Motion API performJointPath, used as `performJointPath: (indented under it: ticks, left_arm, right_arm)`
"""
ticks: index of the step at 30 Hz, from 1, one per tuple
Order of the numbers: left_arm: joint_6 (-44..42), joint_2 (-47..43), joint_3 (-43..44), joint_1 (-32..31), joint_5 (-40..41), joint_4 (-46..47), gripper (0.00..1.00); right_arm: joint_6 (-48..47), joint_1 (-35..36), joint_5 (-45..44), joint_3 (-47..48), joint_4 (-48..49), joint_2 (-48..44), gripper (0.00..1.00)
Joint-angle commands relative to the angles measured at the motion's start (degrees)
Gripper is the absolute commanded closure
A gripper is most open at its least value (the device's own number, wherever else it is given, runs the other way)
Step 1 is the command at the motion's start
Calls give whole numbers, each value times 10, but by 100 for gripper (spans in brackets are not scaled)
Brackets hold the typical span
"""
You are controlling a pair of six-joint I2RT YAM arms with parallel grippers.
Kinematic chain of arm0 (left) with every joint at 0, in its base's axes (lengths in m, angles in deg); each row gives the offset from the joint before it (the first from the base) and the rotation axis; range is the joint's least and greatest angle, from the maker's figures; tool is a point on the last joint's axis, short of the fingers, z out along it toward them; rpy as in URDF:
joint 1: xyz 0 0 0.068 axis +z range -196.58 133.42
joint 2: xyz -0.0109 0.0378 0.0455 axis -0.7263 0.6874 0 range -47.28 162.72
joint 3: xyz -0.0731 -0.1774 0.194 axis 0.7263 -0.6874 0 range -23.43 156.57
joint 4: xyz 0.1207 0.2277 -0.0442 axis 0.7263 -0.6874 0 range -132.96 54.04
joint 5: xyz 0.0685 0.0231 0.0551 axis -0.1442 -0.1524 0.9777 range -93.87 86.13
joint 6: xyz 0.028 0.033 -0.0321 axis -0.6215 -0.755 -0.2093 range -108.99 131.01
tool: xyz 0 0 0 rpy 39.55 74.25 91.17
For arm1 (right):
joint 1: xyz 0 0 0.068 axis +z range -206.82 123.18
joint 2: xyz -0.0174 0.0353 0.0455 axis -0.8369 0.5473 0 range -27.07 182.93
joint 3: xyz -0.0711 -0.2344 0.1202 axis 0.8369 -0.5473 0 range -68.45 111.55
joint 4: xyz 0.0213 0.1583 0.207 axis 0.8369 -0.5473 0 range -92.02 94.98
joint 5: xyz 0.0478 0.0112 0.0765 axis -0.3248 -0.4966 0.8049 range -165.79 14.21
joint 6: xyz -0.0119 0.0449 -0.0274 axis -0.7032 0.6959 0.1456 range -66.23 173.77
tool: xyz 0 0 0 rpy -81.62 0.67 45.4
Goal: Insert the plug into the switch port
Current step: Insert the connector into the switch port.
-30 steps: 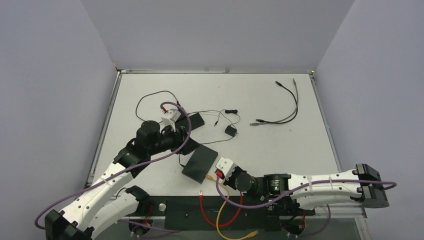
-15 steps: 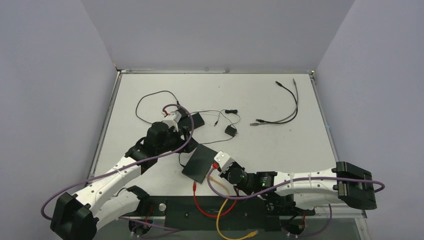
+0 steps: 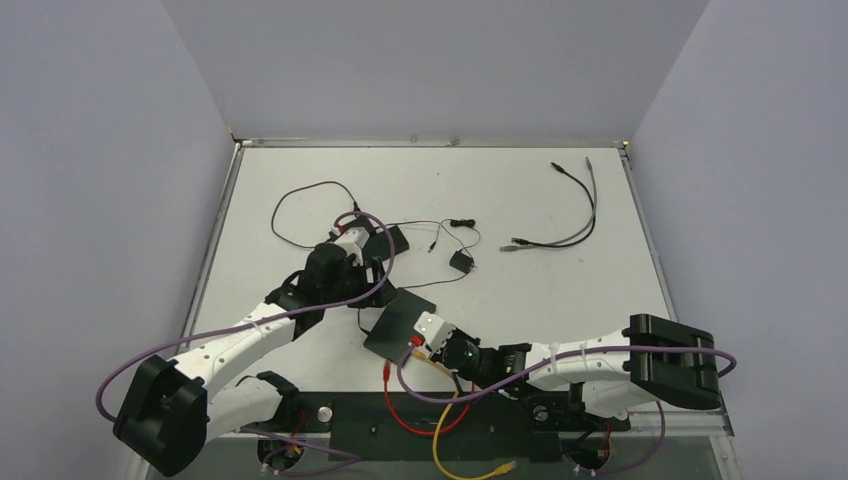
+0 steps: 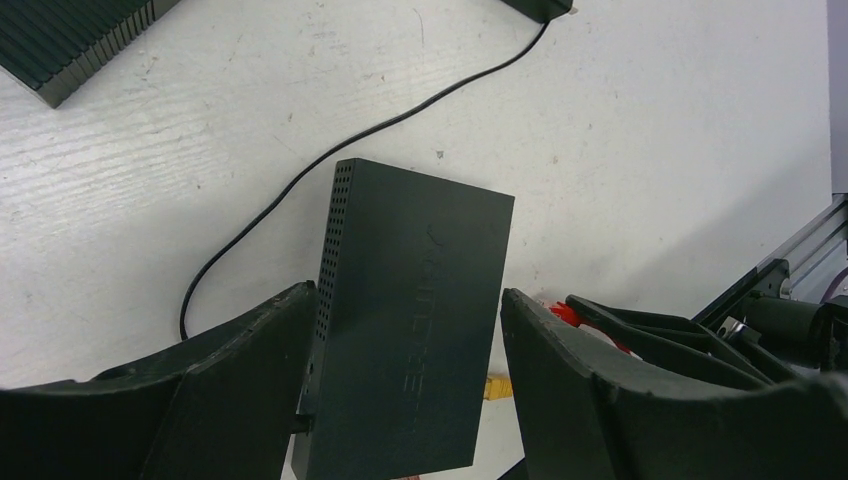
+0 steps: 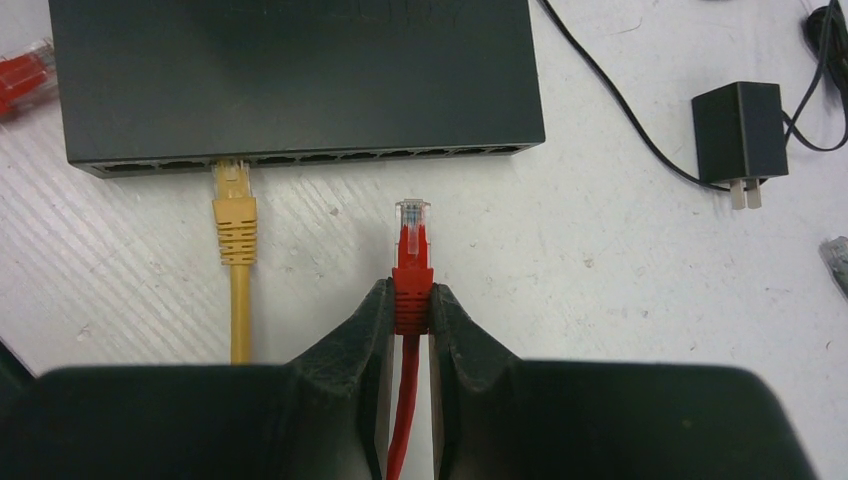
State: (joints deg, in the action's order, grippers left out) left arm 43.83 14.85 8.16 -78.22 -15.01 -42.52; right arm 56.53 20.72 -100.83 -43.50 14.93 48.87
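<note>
From above, the left gripper (image 3: 378,288) is at the far end of the switch (image 3: 400,326), while the right gripper (image 3: 416,347) is reaching in at its near, ported edge. In the left wrist view, the fingers (image 4: 250,370) are standing spread wide, one toward each long side of the switch. They are apparently not squeezing, and contact cannot be told. In the right wrist view, the right fingers (image 5: 365,335) are clenching the red plug (image 5: 411,262) by its boot. Its clear tip is pointing at the port row just short of the switch, several ports along from the yellow plug (image 5: 235,212) seated there. An adapter (image 5: 738,118) is lying beyond one end of the switch. The plug is sitting nearly square to the switch face, so the step is probably calling for a slow, straight push along the plug's axis, with the tip centred on one free port. The left jaws should soon be bracing the switch against sliding away.
</note>
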Motion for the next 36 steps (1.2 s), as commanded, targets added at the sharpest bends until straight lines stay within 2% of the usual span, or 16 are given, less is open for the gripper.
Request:
performJointPath:
  ticks: [1, 16, 36]
  left_arm:
    - [0, 26, -9, 5, -25, 38, 35]
    - [7, 84, -26, 5, -62, 94, 35]
    - [4, 103, -49, 5, -75, 117, 38]
  right_arm:
    - [-3, -11, 13, 8, 43, 19, 100]
    - [16, -36, 70, 42, 47, 66, 100]
    - [40, -57, 79, 45, 92, 94, 100]
